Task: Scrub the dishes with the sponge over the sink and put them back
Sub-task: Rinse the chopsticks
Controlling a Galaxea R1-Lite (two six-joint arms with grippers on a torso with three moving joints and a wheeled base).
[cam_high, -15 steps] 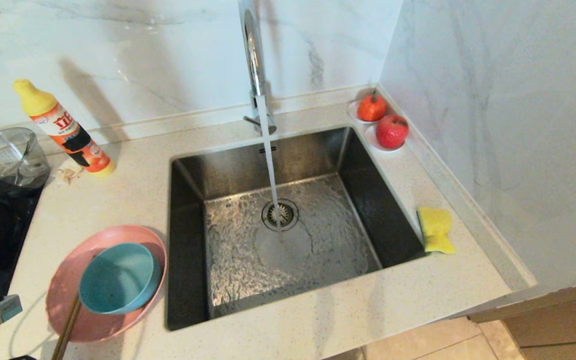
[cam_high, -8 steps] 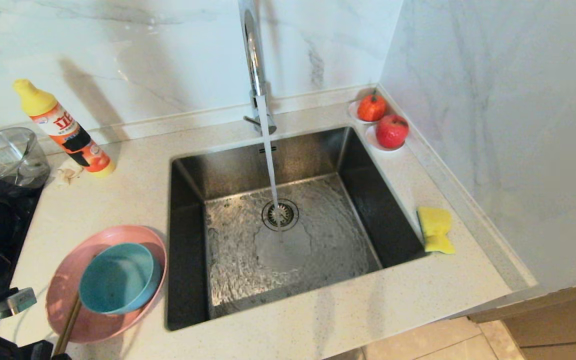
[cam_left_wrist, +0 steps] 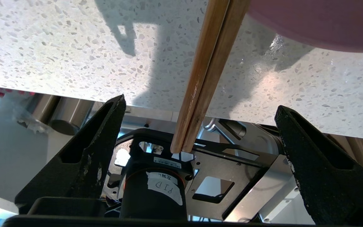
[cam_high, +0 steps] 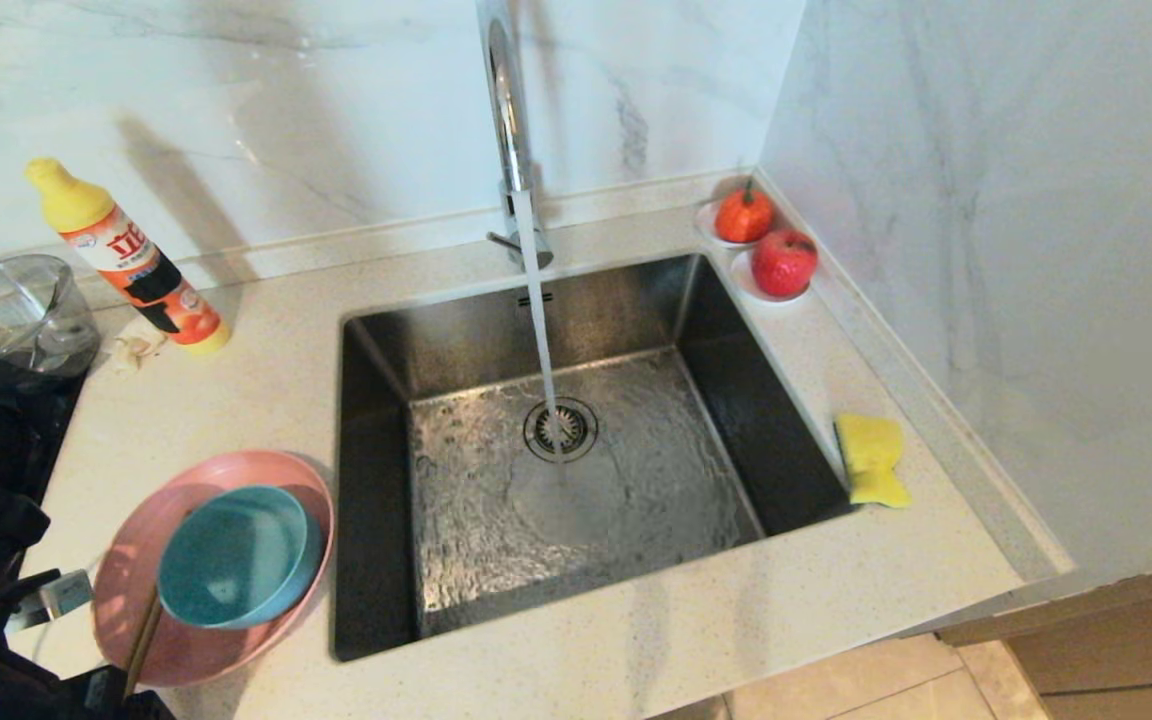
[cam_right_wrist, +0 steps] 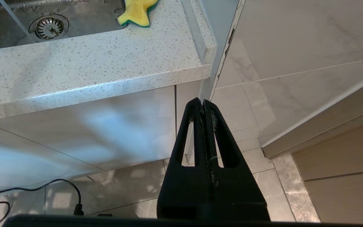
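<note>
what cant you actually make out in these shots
- Pink plate: its middle is hidden under the teal bowl in the head view.
- Chopsticks: their far ends run off the left wrist view's edge.
- Tap: its top is cut off by the head view's edge.

An orange bottle (cam_high: 126,262) with a yellow cap leans at the speckled worktop's (cam_high: 636,640) back edge, left; two red fruits (cam_high: 766,245) occupy the back right corner; wooden chopsticks (cam_left_wrist: 206,72) overhang the front edge.
</note>
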